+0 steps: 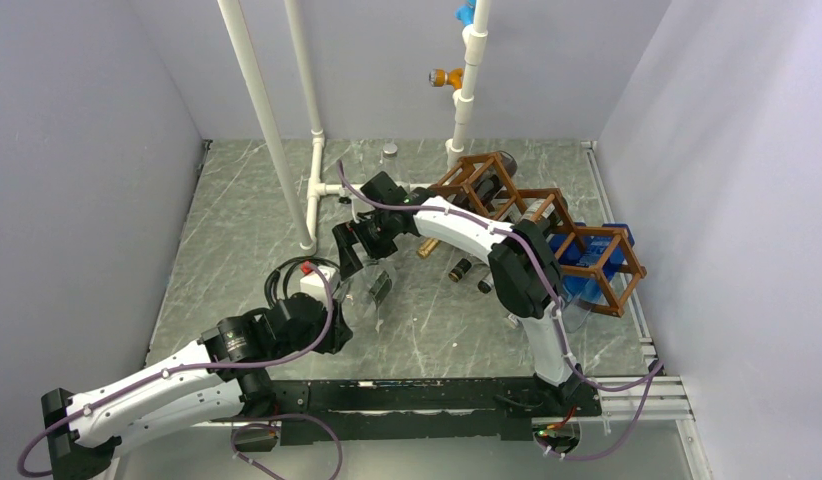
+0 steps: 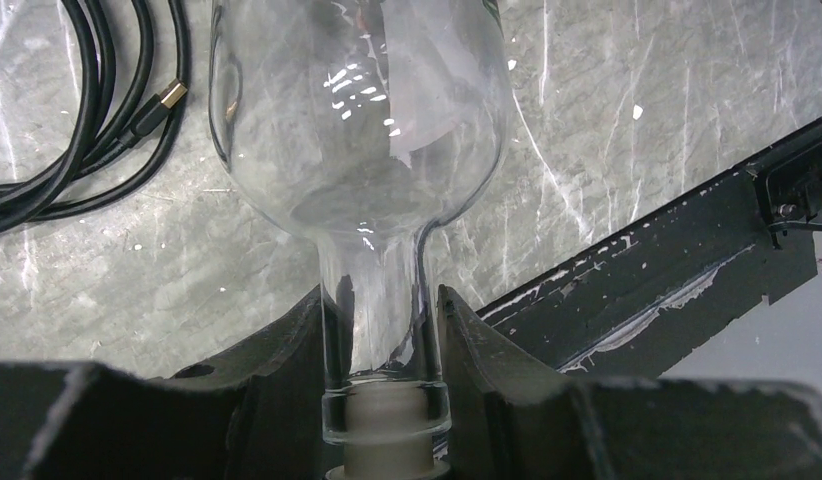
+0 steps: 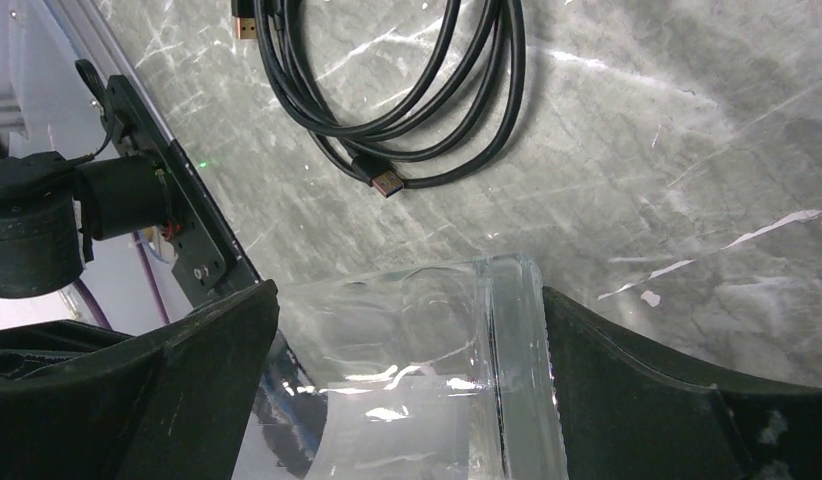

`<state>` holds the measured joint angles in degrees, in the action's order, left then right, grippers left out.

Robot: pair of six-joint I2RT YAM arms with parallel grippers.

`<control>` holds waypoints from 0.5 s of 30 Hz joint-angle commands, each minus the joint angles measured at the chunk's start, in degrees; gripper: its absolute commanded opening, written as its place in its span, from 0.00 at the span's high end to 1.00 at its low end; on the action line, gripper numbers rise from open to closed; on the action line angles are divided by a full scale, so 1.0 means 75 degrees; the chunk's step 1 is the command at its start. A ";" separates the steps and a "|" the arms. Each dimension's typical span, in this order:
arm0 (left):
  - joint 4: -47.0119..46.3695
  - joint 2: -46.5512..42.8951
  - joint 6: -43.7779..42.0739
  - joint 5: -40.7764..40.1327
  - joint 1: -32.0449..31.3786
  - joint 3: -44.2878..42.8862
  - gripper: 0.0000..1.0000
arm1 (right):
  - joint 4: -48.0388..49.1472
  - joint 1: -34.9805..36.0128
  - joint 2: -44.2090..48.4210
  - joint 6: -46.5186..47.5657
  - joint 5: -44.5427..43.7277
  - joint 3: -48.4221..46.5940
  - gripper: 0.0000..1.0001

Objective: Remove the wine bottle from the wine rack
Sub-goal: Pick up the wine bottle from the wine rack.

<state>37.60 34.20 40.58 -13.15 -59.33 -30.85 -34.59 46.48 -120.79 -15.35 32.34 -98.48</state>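
Note:
A clear glass wine bottle with a pale cork lies between my two grippers, over the table and left of the wine rack. My left gripper is shut on its neck just above the cork, and the round body points away from it. In the top view the left gripper is at the bottle's near end. My right gripper is at the far end. It stands open, with the bottle's base between its wide-spread fingers.
The reddish-brown rack holds dark bottles and a blue object. White pipes rise at the back left. A coiled black cable and a small white box lie left of the bottle. A black rail runs along the near edge.

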 commanded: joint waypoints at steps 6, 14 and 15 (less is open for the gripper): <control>-0.2092 -0.0318 -0.0266 -0.0157 0.0036 -0.0304 1.00 | 0.0314 0.0496 -0.0004 -0.0243 0.1417 -0.0220 0.00; -0.2019 -0.0469 -0.0359 -0.0195 0.0036 -0.0167 1.00 | 0.0945 0.0486 -0.0131 -0.0845 0.1836 0.0410 0.00; -0.2003 -0.0464 -0.0361 -0.0197 0.0036 -0.0167 1.00 | 0.1020 0.0483 -0.0126 -0.0898 0.1862 0.0475 0.00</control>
<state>39.09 32.32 40.58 -13.34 -59.18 -30.17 -30.72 46.44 -122.08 -18.76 35.24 -96.07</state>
